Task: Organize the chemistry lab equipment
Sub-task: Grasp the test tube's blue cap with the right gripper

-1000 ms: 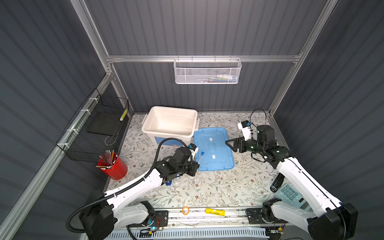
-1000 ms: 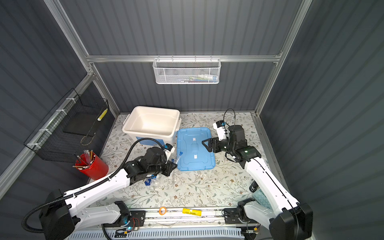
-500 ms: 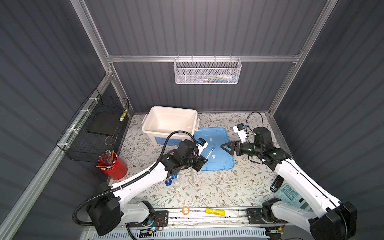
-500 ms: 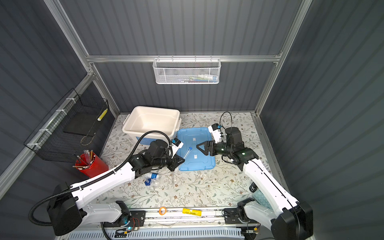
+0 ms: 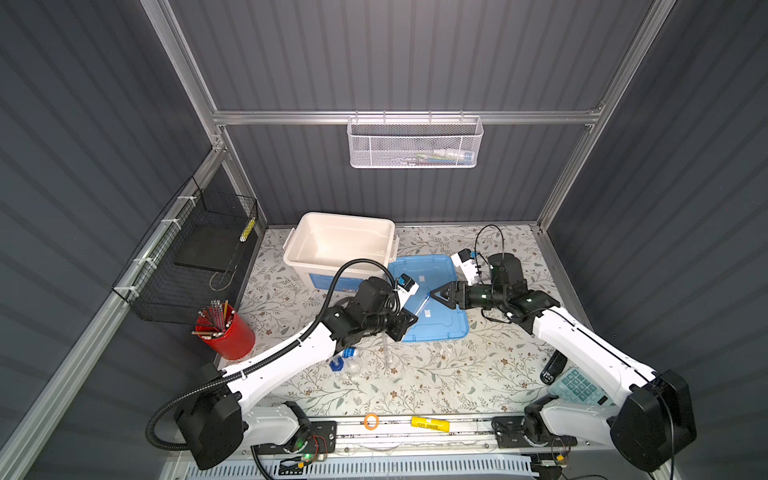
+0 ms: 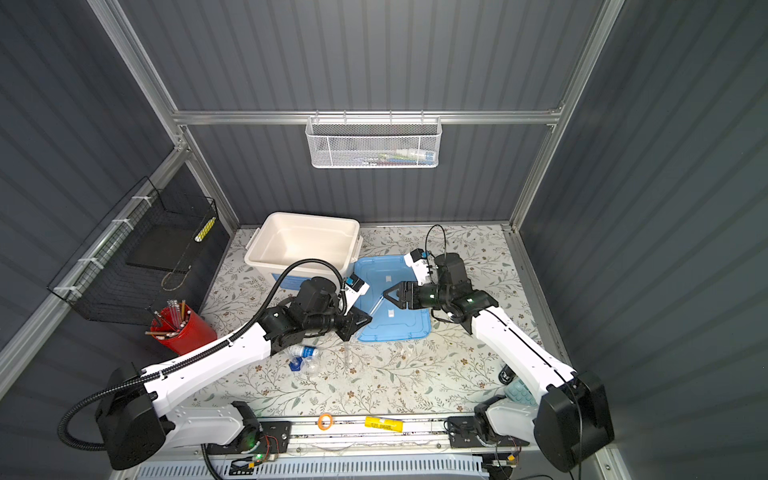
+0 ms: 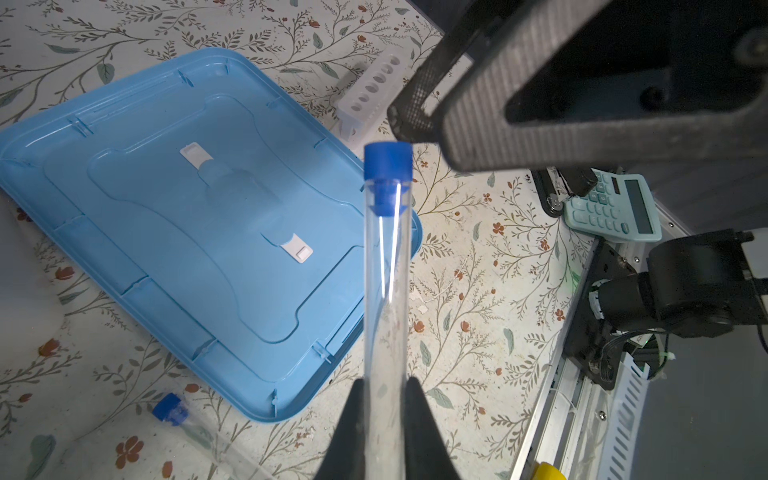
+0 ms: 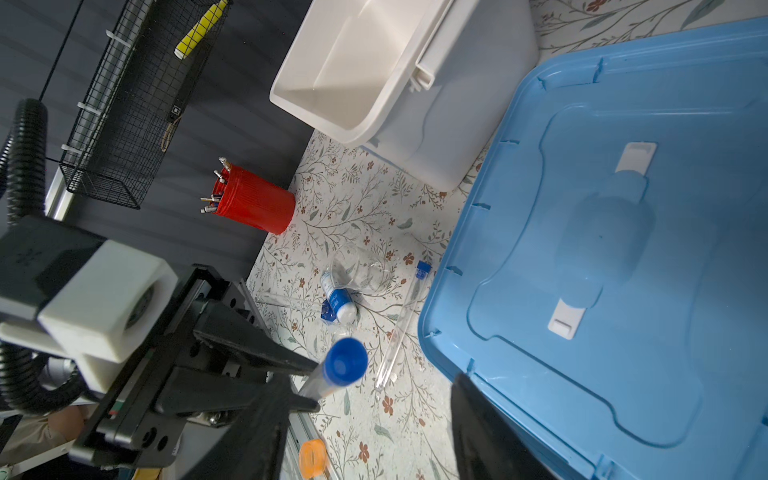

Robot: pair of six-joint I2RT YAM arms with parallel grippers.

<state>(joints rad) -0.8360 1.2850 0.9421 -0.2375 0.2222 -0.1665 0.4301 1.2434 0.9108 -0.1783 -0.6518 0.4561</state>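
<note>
Jaws of the left gripper (image 7: 384, 388) clamp the lower end of a long clear tube with a blue cap (image 7: 386, 266), held above a light blue plastic lid (image 7: 166, 216). Facing it, the right gripper (image 6: 384, 293) stands part open, its fingertips just beside the cap and not pinching it. On the floral mat (image 5: 436, 382) near the lid lie a second capped tube (image 8: 405, 320), a white blue-labelled bottle (image 8: 338, 301) and a white holed rack (image 7: 370, 92).
</note>
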